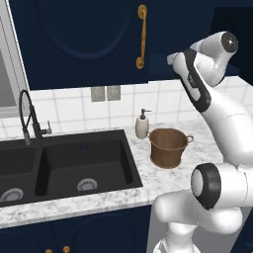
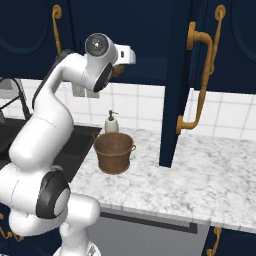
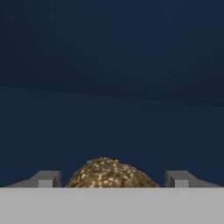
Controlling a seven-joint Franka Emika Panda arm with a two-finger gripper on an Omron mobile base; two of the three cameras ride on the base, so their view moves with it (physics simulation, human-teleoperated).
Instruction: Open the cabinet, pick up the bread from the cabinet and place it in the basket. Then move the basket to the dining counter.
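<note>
Two tool [image 3: 113, 180] tips spread wide, flanking small lumpy golden-brown bread roll [image 3: 110, 174] inside dark navy cabinet [image 2: 172, 85]; push deeper, centre, then close gently

bread [image 3: 109, 174] — lower part cut off, pincer [image 3: 113, 180] — fingertips barely visible, contact unclear

Cabinet [image 2: 172, 75] door open; golden seeded bread [image 3: 109, 174] inside; brown basket [image 1: 168, 147] upright on counter.

The basket [image 1: 168, 147] stands on the marble counter [image 1: 74, 202] beside the soap dispenser [image 1: 142, 124], right of the black sink [image 1: 64, 168].
</note>
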